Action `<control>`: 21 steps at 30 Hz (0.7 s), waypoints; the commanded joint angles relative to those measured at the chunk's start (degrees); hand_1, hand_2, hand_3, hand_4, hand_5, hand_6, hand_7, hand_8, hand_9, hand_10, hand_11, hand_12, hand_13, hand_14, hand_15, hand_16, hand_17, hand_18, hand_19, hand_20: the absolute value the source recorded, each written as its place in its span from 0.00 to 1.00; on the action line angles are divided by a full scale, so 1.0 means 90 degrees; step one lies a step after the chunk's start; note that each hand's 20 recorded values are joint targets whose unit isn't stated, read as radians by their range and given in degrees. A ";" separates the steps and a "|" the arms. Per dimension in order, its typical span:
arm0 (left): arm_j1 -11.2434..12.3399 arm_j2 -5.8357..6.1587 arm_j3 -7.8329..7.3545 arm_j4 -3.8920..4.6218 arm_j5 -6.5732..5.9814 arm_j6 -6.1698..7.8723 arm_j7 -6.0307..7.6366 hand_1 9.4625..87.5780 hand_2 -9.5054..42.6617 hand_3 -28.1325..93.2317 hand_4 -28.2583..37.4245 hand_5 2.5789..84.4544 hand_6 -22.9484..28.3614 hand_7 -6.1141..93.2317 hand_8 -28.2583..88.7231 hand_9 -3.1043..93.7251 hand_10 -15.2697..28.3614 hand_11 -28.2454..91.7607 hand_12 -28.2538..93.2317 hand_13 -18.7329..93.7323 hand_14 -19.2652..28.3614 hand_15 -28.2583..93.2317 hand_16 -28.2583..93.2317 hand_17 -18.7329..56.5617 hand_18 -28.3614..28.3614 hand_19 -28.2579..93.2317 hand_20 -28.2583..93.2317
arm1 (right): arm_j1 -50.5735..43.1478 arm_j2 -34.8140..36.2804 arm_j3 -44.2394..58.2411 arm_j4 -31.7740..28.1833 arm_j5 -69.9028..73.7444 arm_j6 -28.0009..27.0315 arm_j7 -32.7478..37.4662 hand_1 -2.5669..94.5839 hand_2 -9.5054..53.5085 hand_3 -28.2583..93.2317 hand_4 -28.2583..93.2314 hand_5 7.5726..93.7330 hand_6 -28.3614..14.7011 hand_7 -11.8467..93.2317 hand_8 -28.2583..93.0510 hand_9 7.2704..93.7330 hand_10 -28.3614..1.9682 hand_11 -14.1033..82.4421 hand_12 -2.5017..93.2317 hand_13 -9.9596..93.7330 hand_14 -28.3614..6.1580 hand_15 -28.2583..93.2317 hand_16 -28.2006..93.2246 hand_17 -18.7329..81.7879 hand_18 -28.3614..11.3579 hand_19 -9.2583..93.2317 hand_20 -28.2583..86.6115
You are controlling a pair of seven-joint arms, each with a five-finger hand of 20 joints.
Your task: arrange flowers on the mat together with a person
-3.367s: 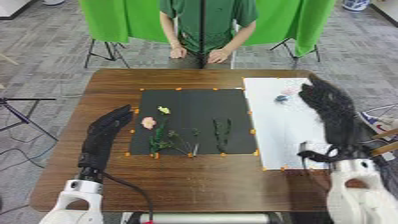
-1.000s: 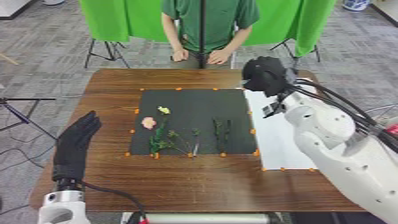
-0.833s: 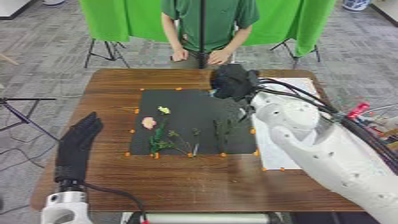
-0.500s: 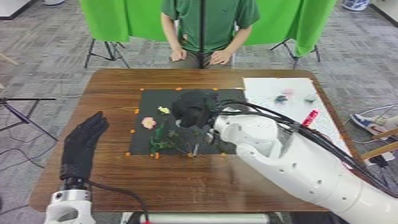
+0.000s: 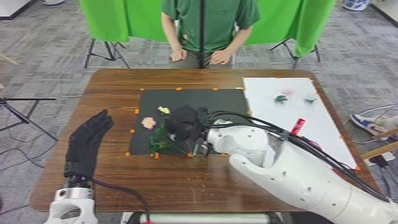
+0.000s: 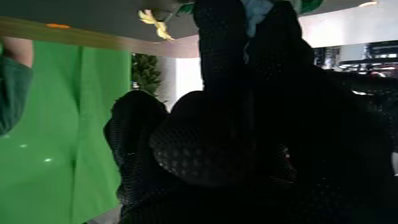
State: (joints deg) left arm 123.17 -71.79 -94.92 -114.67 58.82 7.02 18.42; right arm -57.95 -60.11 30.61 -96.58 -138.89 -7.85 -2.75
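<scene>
Head view: left hand [image 5: 87,142], fingers straight. Pink flower [image 5: 148,122], yellow flower [image 5: 163,109] left of right hand [image 5: 184,124], on dark mat [image 5: 213,97]. Right hand pinches pale blue flower [image 6: 258,9] between fingers: likely light, soft, easy to squash; best held by stem.

Head view looks down from above, wrist view closely toward green curtain [image 6: 67,165], sharing yellow flower [image 5: 163,109].

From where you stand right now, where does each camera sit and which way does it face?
Head view: on the robot's head, looking forward and down at the mat; left hand and right hand show.
Right wrist view: on the right arm's wrist, looking past the right hand's glove to a yellow flower and green cloth.
Shared: right hand, yellow flower, green cloth.
</scene>
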 commanded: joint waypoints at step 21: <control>0.0094 -0.0092 -0.0039 -0.0009 0.0098 -0.0109 -0.0121 0.14 0.08 0.79 0.09 0.51 0.52 0.18 0.20 0.45 0.62 0.33 0.36 0.44 0.71 0.30 0.27 0.29 0.69 0.26 0.37 | 0.0026 -0.0283 0.0168 0.0130 -0.0339 -0.0323 -0.0027 0.52 0.00 0.85 0.00 0.65 0.79 0.30 0.13 0.77 0.62 0.27 0.18 0.98 0.84 0.75 0.45 0.79 0.36 1.00 0.67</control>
State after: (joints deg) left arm 123.18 -71.94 -95.07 -114.74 59.24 6.72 18.03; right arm -58.17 -62.66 31.33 -95.42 -140.45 -9.42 -3.02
